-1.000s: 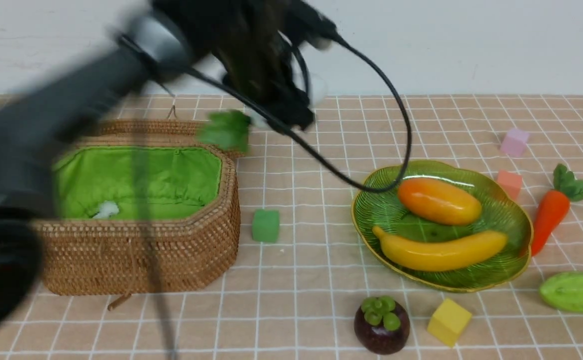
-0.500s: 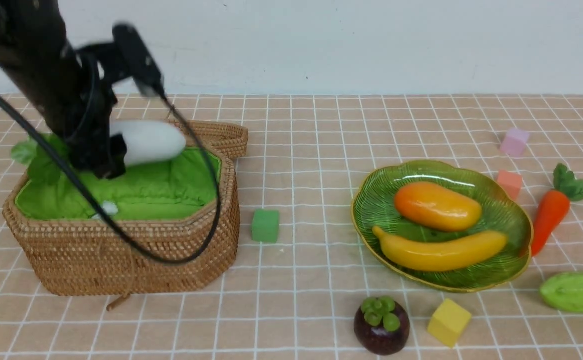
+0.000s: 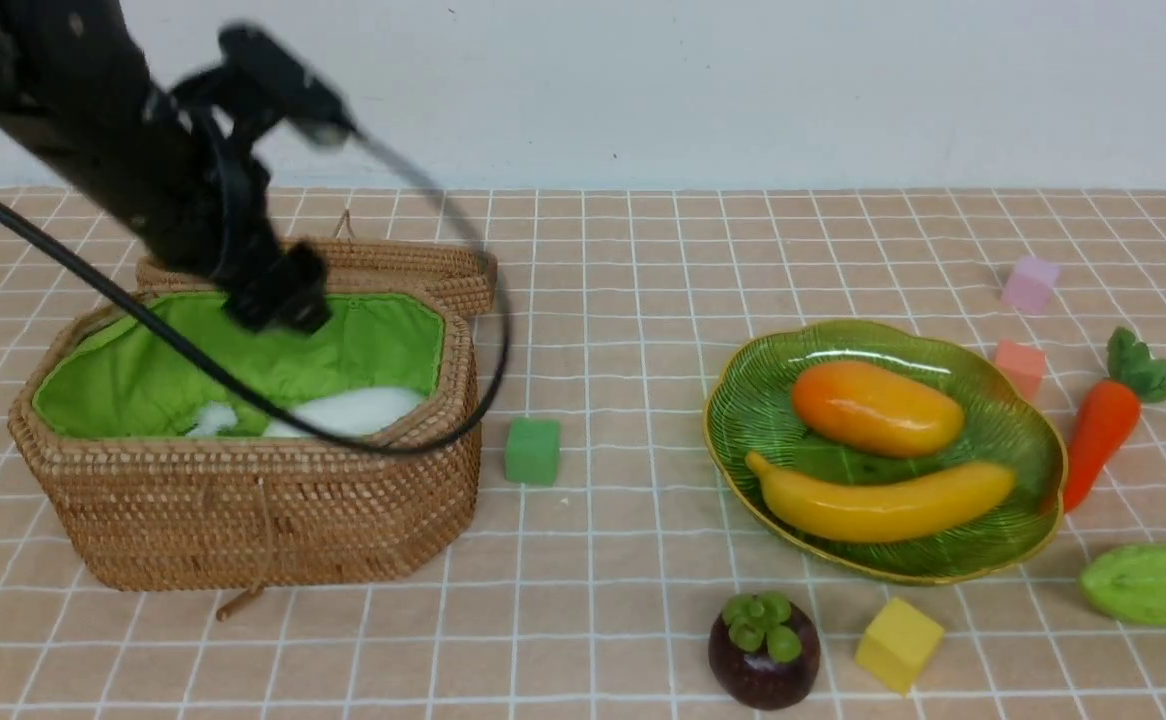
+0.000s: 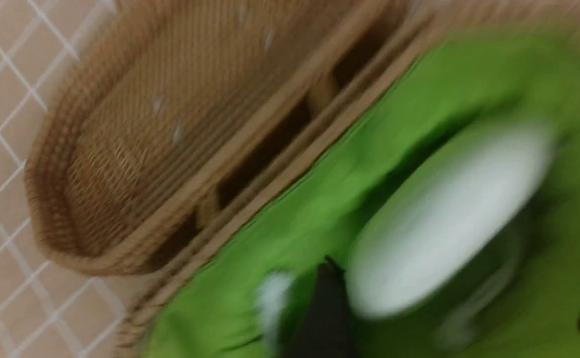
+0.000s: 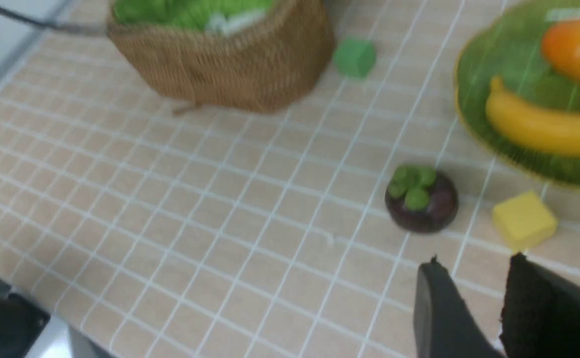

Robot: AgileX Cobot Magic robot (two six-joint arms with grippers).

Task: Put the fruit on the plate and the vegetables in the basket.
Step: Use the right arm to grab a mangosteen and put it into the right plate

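Observation:
The white radish (image 3: 353, 410) lies inside the wicker basket (image 3: 243, 470) on its green lining. My left gripper (image 3: 278, 300) hangs just above it, open and holding nothing. The left wrist view is blurred, with the radish (image 4: 444, 219) below the spread gripper (image 4: 461, 298). The mango (image 3: 878, 407) and banana (image 3: 883, 500) rest on the green plate (image 3: 763, 420). The mangosteen (image 3: 763, 650) stands on the table in front of the plate. The carrot (image 3: 1103, 425) and cucumber (image 3: 1153, 583) lie to the plate's right. My right gripper (image 5: 474, 261) hovers high above the table, slightly open and empty.
The basket's lid (image 3: 413, 262) lies folded back behind it. A green cube (image 3: 531, 451) sits between basket and plate. A yellow cube (image 3: 898, 643) is beside the mangosteen. Pink (image 3: 1029, 284) and salmon (image 3: 1019, 365) cubes stand behind the plate. A black cable (image 3: 483, 380) loops over the basket.
The left arm swung from the middle of the table to the basket with the radish. The radish has left the jaws and now lies in the basket.

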